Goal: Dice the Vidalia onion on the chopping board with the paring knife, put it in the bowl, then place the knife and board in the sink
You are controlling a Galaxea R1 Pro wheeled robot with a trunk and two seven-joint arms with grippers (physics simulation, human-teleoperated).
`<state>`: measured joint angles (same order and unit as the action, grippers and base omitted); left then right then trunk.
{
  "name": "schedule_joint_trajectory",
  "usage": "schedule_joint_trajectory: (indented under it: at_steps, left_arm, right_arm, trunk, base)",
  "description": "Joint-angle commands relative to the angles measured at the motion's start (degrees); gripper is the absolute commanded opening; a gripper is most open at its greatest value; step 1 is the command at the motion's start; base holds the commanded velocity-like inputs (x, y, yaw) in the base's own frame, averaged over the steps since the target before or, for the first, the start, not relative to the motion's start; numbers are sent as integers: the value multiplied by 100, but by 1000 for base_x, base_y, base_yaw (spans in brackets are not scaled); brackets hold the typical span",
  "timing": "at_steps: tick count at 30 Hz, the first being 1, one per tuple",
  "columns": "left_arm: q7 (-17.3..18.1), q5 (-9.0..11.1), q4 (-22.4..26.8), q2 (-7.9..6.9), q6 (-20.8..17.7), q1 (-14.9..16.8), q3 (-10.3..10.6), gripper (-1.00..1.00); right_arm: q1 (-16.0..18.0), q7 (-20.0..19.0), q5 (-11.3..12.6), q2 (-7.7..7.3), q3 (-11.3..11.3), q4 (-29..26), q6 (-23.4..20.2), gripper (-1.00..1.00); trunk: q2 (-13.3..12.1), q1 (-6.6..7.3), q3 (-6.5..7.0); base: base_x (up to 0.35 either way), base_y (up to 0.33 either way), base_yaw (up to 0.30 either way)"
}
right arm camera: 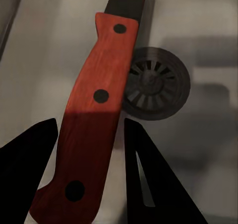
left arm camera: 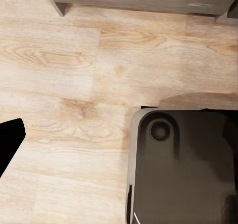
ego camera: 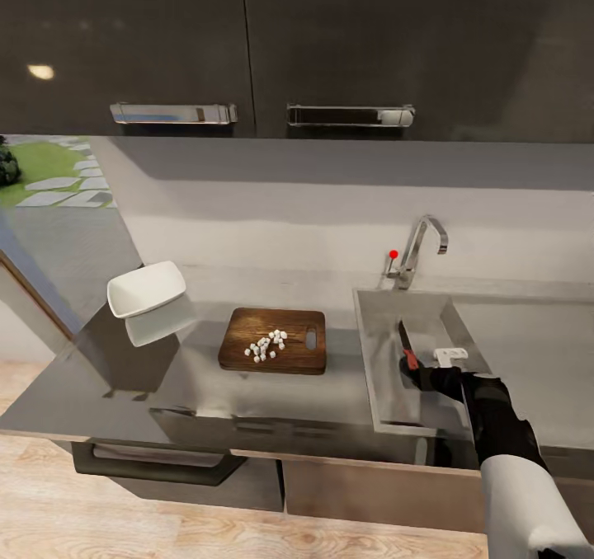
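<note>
Onion [ego camera: 266,345] diced but sitting on the board [ego camera: 273,340], bowl [ego camera: 146,288] to its left empty.
Right gripper [ego camera: 410,364] grasps the knife [right arm camera: 88,122] over the sink [ego camera: 381,353]; dropping it now risks leaving the onion untransferred.

The paring knife [right arm camera: 94,120] lies between the end effector [right arm camera: 91,174] fingers above the sink [right arm camera: 198,45] drain [right arm camera: 156,83].

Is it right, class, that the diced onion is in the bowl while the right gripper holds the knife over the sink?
No. The head view shows the onion on the board; the bowl looks empty. The right gripper does hold the knife over the sink.
</note>
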<state>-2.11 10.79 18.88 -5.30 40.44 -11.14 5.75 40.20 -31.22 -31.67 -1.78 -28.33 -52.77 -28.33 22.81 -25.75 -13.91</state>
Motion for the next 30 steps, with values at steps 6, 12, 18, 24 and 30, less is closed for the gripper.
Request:
schedule_joint_trajectory:
  at_steps: [6, 12, 18, 24, 30]
  left_arm:
    - [-17, 46, 11, -6, 7, -2, 49, 100]
    - [-17, 46, 11, -6, 3, -2, 49, 100]
    - [-17, 46, 4, -6, -1, -2, 49, 100]
    - [-17, 46, -48, 47, -1, -2, 49, 100]
    - [-17, 46, -136, 55, -1, -2, 49, 100]
  right_arm:
    - [6, -51, -53, 2, -15, 3, -6, 100]
    - [6, -58, -50, 2, -19, 4, -7, 100]
    - [6, -84, -53, 1, -24, -41, -21, 100]
    - [6, -148, -42, 19, -2, -971, -455, 100]
    - [6, -210, -31, 49, 30, -2528, -1751, 100]
  trunk:
    - [11, -4, -10]
    - [11, -4, -10]
    - [11, -4, -10]
    - [11, -4, -10]
    - [11, -4, -10]
  base:
    - [0, 0, 0]
    - [0, 0, 0]
    - [0, 0, 0]
    - [0, 0, 0]
    - [0, 0, 0]
